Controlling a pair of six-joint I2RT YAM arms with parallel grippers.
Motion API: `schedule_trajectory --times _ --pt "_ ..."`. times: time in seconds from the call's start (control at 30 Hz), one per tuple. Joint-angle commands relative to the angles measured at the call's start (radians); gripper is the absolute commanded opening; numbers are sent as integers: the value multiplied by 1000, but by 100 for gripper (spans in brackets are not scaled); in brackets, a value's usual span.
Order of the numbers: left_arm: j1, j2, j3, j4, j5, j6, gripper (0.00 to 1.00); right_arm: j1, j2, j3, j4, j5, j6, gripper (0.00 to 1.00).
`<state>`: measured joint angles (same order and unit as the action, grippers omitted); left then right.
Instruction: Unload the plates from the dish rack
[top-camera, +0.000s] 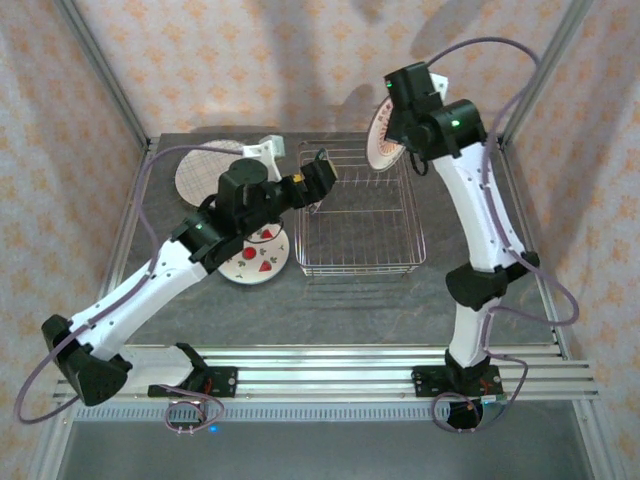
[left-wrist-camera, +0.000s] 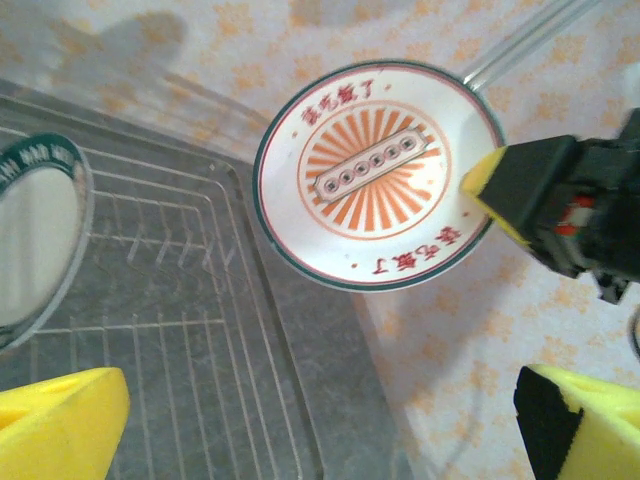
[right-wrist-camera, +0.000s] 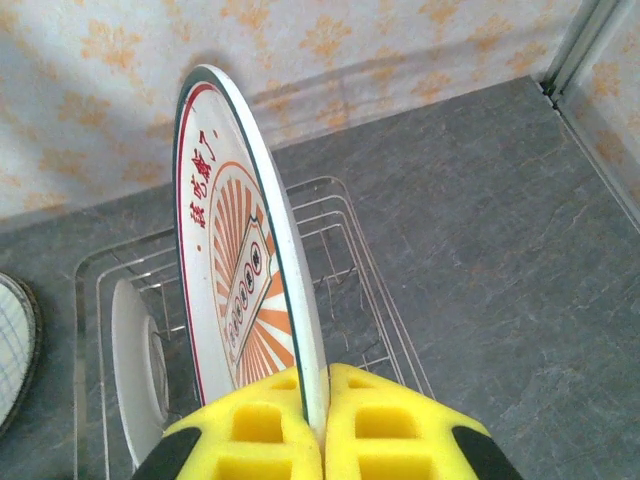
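Sunburst plate (right-wrist-camera: 228, 280): smooth, glossy glazed face (highlights run along the rim). Dish rack (top-camera: 360, 265): bright, polished metal wire. Desk (right-wrist-camera: 500, 220): matt grey, stone-patterned surface. Fingers (right-wrist-camera: 250, 435): matt yellow pads, moulded with open cells.

Bright, even light from the near side, and soft grey shadows of the arms (top-camera: 170, 270) smear across the back wall (top-camera: 300, 60) in the top view. Left wrist view now: the yellow fingers (left-wrist-camera: 55, 425) sit blurred in the bottom corners, the sunburst plate (left-wrist-camera: 375, 175) beyond them reads fairly sharp, and the green-rimmed plate (left-wrist-camera: 35, 240) above one finger is a bit soft, in dull grey-white shade. Right wrist view: the pads (right-wrist-camera: 250, 440) are soft, the sunburst plate's rim just above them crisp, its shadow faint on the wall.
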<state>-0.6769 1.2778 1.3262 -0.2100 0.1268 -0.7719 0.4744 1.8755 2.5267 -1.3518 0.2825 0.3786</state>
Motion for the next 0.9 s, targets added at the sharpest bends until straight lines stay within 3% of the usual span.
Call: schedule_trajectory --times 0.0,0.47,0.7,0.87 --pt "-16 61 63 67 64 -75 99 -28 -65 -20 -18 -64 20 0" --pt "-35 355 161 407 229 -431 97 -198 -266 -193 81 -422 94 0" --pt "-35 461 242 457 270 -534 93 -343 -370 -388 235 -683 191 0" --pt "-35 507 283 478 288 -575 84 -385 -394 -454 282 -790 228 0"
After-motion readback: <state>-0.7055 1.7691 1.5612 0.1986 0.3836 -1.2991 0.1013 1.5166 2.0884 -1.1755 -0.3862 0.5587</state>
